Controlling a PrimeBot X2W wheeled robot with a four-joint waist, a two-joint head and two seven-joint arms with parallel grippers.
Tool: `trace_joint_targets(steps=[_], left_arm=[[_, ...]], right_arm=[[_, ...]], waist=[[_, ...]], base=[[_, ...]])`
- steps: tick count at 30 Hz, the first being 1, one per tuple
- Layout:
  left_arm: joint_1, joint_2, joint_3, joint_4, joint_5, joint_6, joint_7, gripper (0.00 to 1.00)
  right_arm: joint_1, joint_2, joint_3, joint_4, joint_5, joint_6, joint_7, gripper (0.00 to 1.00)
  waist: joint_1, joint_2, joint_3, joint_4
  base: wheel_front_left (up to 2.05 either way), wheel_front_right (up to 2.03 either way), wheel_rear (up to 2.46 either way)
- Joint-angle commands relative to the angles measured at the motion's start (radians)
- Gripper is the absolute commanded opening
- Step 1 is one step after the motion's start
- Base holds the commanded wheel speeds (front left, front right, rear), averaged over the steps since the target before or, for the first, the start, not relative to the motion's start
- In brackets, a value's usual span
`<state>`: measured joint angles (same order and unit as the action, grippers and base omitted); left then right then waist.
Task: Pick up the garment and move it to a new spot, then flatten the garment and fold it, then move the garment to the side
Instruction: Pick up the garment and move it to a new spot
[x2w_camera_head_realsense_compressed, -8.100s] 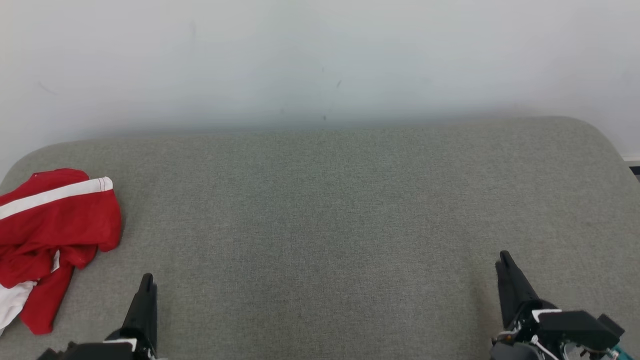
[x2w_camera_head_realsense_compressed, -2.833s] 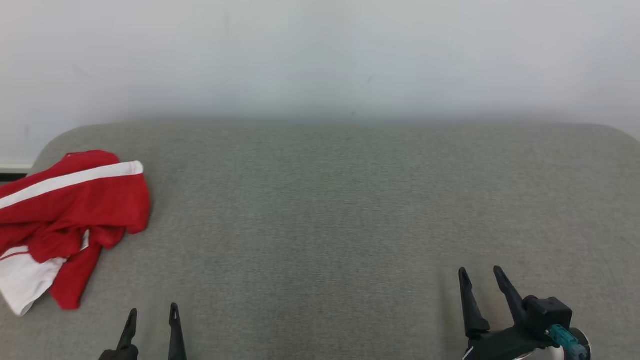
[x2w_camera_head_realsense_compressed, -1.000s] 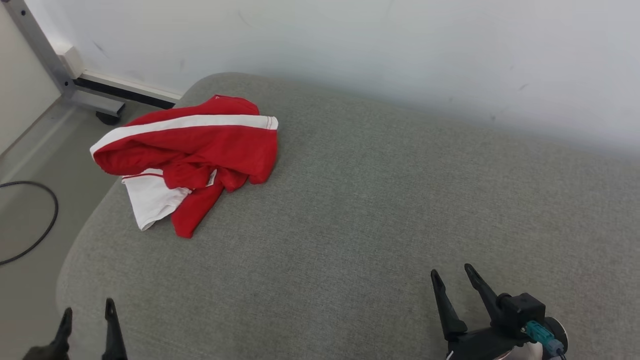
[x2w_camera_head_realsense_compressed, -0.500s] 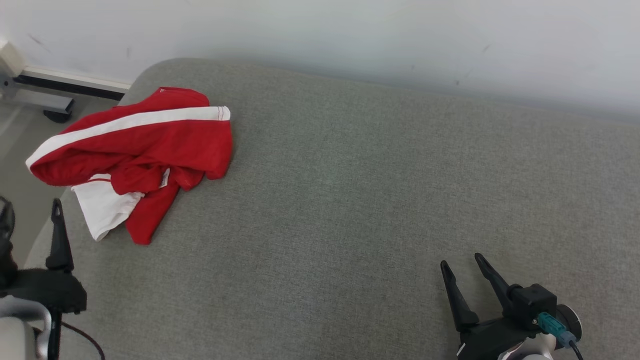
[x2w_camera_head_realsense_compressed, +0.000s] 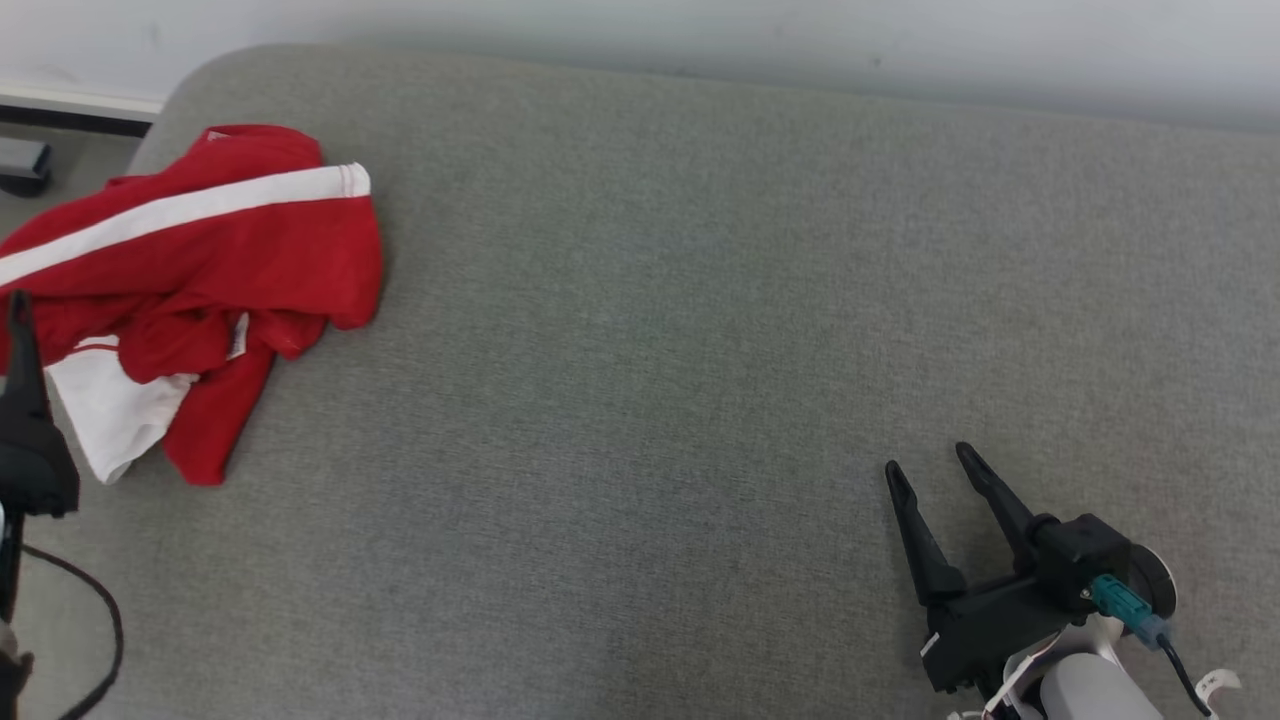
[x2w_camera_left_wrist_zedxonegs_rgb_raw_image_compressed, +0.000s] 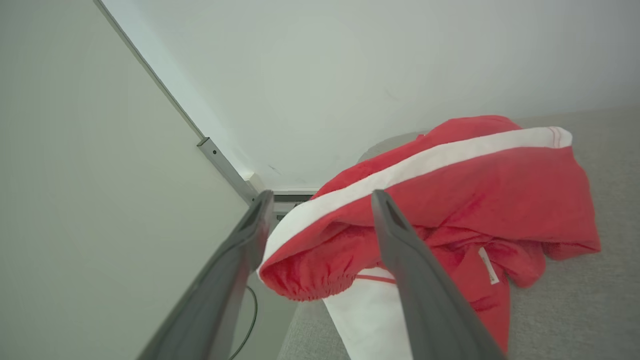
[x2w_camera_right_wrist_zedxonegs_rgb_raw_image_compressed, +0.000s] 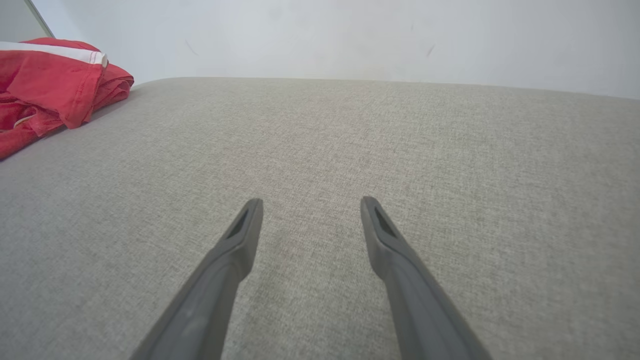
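The red garment (x2w_camera_head_realsense_compressed: 200, 260) lies crumpled at the 10 o'clock corner of the grey cushion (x2w_camera_head_realsense_compressed: 700, 350), its white stripe running roughly 8 to 2 o'clock. One hem seems to overhang the cushion's left edge. My left jaws stand spread and empty with that hem just ahead at 12 o'clock, so I judge the left arm the nearer one. My right jaws, also spread and empty, hover over bare cushion, well apart from the garment at their 10 o'clock. A cable (x2w_camera_head_realsense_compressed: 100, 620) loops at 7 o'clock below the left arm. Nothing blocks the reach.
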<state>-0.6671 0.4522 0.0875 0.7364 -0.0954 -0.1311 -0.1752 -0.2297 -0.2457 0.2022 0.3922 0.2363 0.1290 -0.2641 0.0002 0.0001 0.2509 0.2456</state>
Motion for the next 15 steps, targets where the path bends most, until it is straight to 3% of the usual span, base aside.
trace_joint_targets(steps=[1, 15], left_arm=[[-0.025, 0.007, -0.004, 0.018, 0.008, 0.007, 0.011, 1.00], [-0.135, 0.035, -0.015, 0.107, -0.005, 0.034, 0.086, 1.00]], right_arm=[[-0.015, -0.007, 0.001, -0.008, -0.001, 0.003, -0.001, 1.00], [-0.043, -0.025, 0.003, -0.024, 0.008, 0.003, 0.000, 1.00]], waist=[[-0.0002, -0.0001, 0.036, -0.022], [-0.0002, -0.0001, 0.102, -0.049]], base=[[0.00, 0.00, 0.00], [0.00, 0.00, 0.00]])
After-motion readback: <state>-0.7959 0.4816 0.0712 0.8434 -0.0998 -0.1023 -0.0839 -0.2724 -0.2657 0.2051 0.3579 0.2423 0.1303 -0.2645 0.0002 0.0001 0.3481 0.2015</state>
